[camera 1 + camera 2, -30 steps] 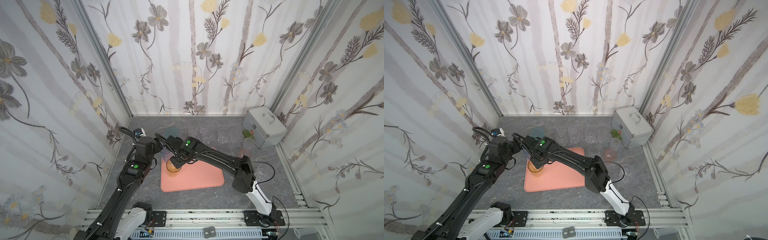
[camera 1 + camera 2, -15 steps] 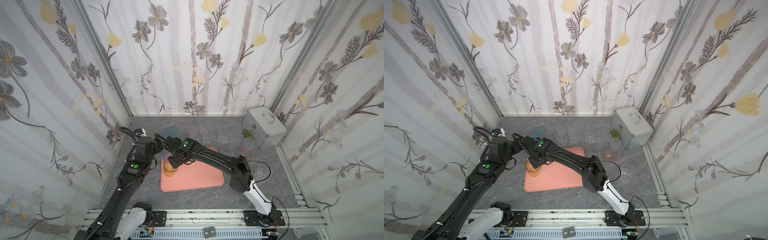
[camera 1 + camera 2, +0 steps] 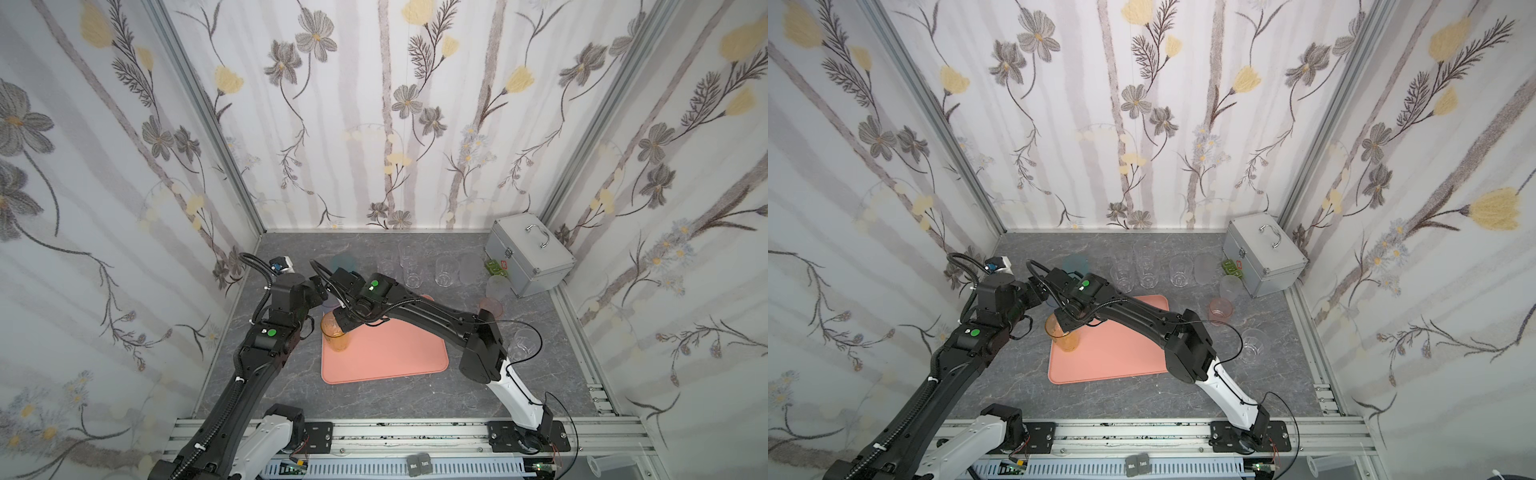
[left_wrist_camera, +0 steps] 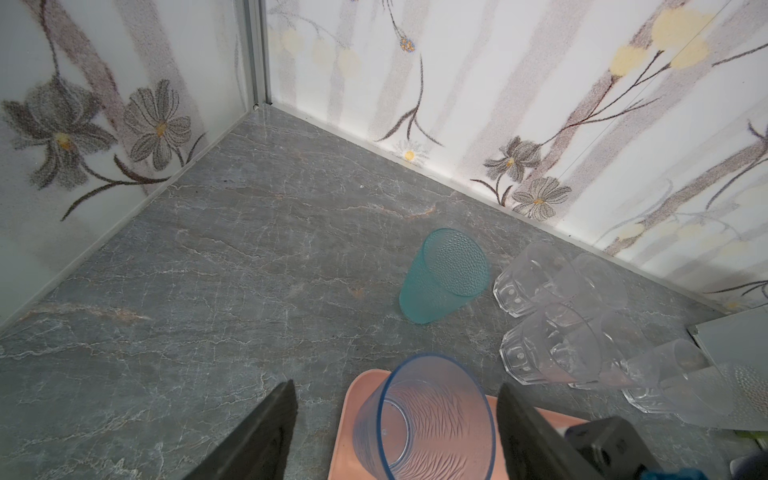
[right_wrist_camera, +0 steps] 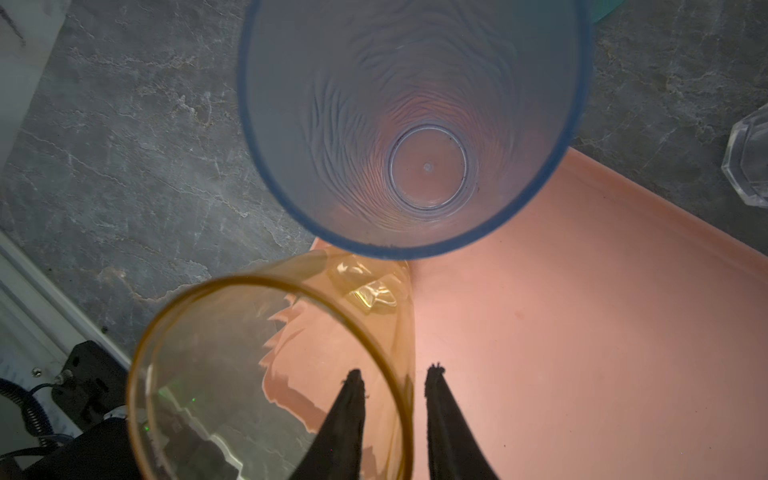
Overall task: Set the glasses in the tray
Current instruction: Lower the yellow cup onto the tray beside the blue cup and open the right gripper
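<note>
The salmon-pink tray [image 3: 386, 357] [image 3: 1113, 357] lies mid-table. An amber glass [image 3: 334, 334] [image 3: 1064, 336] [image 5: 249, 374] stands at the tray's left edge. My right gripper [image 5: 392, 374] [image 3: 344, 323] straddles its rim, one finger inside and one outside, open and clear of the wall. A blue glass [image 4: 424, 419] [image 5: 415, 124] stands on the tray's far left corner. My left gripper [image 4: 395, 388] is open around it, with a gap on each side. Off the tray stand a teal glass [image 4: 444, 274] [image 3: 344, 262], clear glasses [image 3: 413, 272] [image 4: 540, 282], frosted ones [image 3: 496, 286] and a pink one [image 3: 490, 307].
A silver metal case [image 3: 530, 257] sits at the back right, with a small green object [image 3: 494, 267] beside it. One clear glass [image 3: 521, 343] stands alone right of the tray. Walls close in on three sides. The two arms come close together near the tray's far left corner.
My right gripper carried the amber glass slightly left to the tray's edge, and its jaws have parted from the rim. The left arm has stayed still.
</note>
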